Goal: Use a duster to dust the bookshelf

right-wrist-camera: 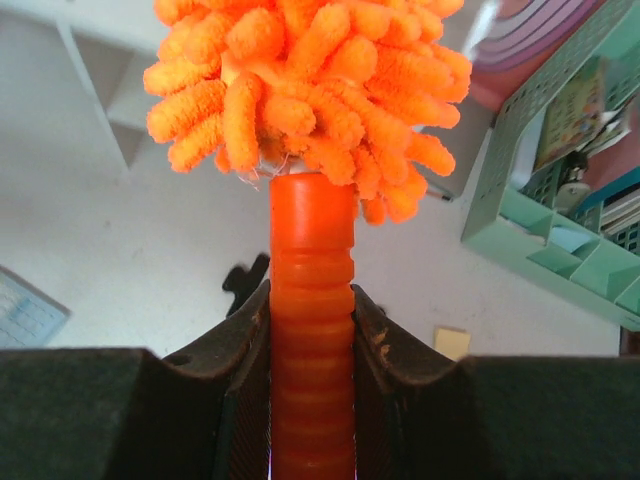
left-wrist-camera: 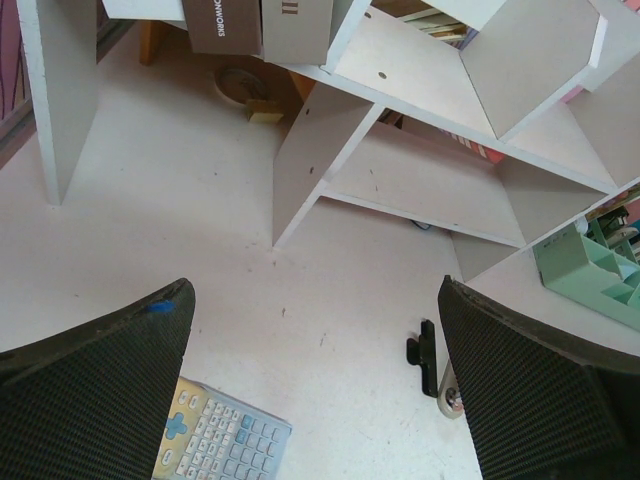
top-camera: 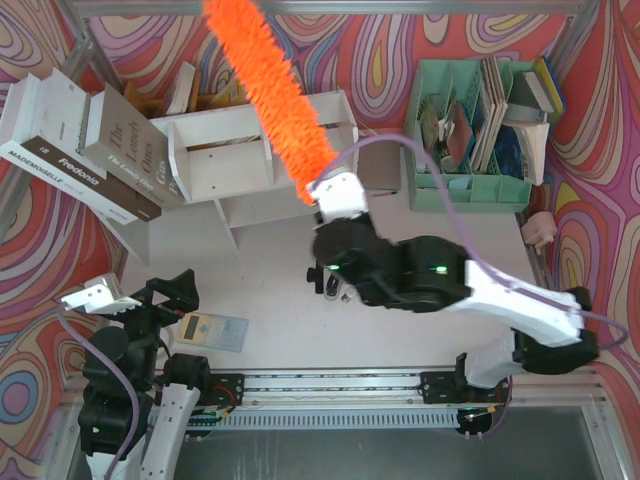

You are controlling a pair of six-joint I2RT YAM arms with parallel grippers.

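- We are seeing the right pincer (top-camera: 335, 195) clenching the duster (top-camera: 275, 90) by its ribbed orange handle (right-wrist-camera: 312, 270). Both fingers are pressing on the handle's sides just below the fluff.
- The duster is slanting up from that pincer across the right end of the bookshelf (top-camera: 225, 160) toward the back wall. From above we cannot tell whether the fluff is touching the wood or hanging over it.
- We are judging the head light, soft and floppy, so it should bend around edges rather than knock anything.
- The handle looks stiff and thin, and its ribs should be helping against slip. A hold close to the fluff seems right, since the long head could lever and twist in a short grip.
- The left pincer (left-wrist-camera: 315, 380) is standing released, fingers wide apart and holding nothing, low over the bench (top-camera: 275, 280) and facing the lower compartments.
- Big books (top-camera: 90, 150) are lying tilted across the shelf's left end.
- A green file organiser (top-camera: 470, 130) is standing near the right end.
- A calculator (top-camera: 212, 330) is lying flat by the left arm.
- A small black thing (left-wrist-camera: 425, 355) is lying in front of the shelf, too small to name.
- We are expecting the upright dividers to break any long sweep. The books are blocking the left end, and the organiser is limiting swing on the right.
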